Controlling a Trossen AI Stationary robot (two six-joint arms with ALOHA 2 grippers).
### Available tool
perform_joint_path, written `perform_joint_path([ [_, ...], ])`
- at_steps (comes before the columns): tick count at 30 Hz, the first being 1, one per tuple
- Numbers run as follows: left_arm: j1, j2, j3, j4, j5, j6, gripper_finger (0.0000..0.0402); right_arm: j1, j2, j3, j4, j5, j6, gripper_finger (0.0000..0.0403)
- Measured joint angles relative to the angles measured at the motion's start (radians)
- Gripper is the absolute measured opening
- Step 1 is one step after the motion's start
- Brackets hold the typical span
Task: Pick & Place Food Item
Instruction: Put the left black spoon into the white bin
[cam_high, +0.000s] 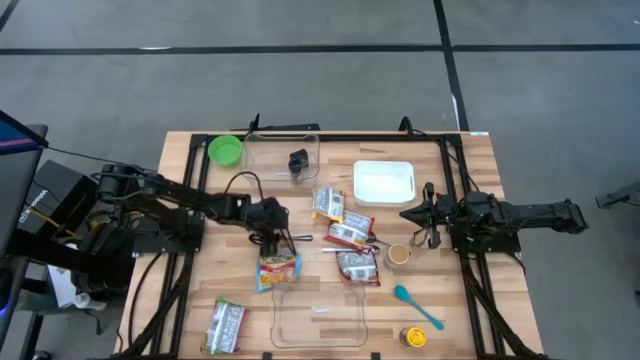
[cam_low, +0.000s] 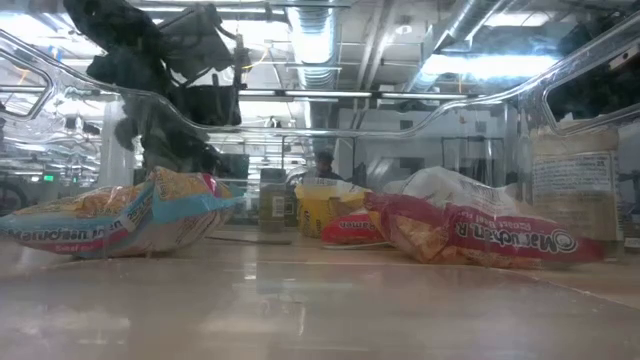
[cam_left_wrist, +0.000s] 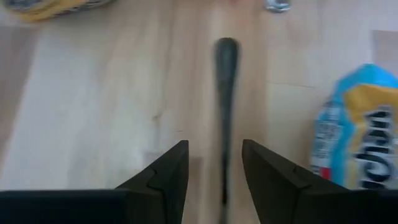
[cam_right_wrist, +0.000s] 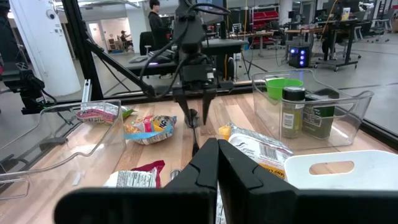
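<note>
My left gripper (cam_high: 275, 238) points down at the table's middle, partly shut. A slim dark utensil handle (cam_left_wrist: 225, 93) lies flat on the wood and runs between its two fingers; I cannot tell whether they touch it. A blue-and-yellow noodle packet (cam_high: 278, 270) lies just to the near side of the gripper and also shows in the left wrist view (cam_left_wrist: 360, 143). More packets (cam_high: 350, 232) lie toward the right. My right gripper (cam_high: 408, 214) is shut and empty, hovering right of the packets, beside the white tray (cam_high: 383, 182).
A clear bin (cam_high: 283, 150) with a dark jar stands at the far side; another clear bin (cam_high: 318, 315) is at the near edge. Also here are a green bowl (cam_high: 226, 150), a small cup (cam_high: 399, 254), a teal spoon (cam_high: 418, 306), a yellow-lidded jar (cam_high: 413, 337) and a packet (cam_high: 226, 325) at the near left.
</note>
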Motion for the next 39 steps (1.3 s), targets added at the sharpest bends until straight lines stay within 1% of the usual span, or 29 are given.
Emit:
perform_joint_path([
  [5, -0.045, 0.002, 0.000, -0.001, -0.006, 0.000, 0.0152, 0.000, 0.000, 0.000, 0.000, 0.000, 0.000, 0.0000],
  [9, -0.078, 0.002, 0.000, -0.003, -0.081, 0.001, 0.0155, 0.000, 0.000, 0.000, 0.000, 0.000, 0.000, 0.0000],
  [11, -0.081, 0.002, 0.000, -0.003, -0.098, 0.001, 0.0155, 0.000, 0.000, 0.000, 0.000, 0.000, 0.000, 0.0000],
  [31, -0.080, 0.003, -0.001, -0.001, -0.100, -0.007, 0.0155, 0.000, 0.000, 0.000, 0.000, 0.000, 0.000, 0.0000],
  [39, -0.080, 0.004, -0.070, 0.057, -0.101, -0.034, 0.0155, 0.000, 0.000, 0.000, 0.000, 0.000, 0.000, 0.0000],
])
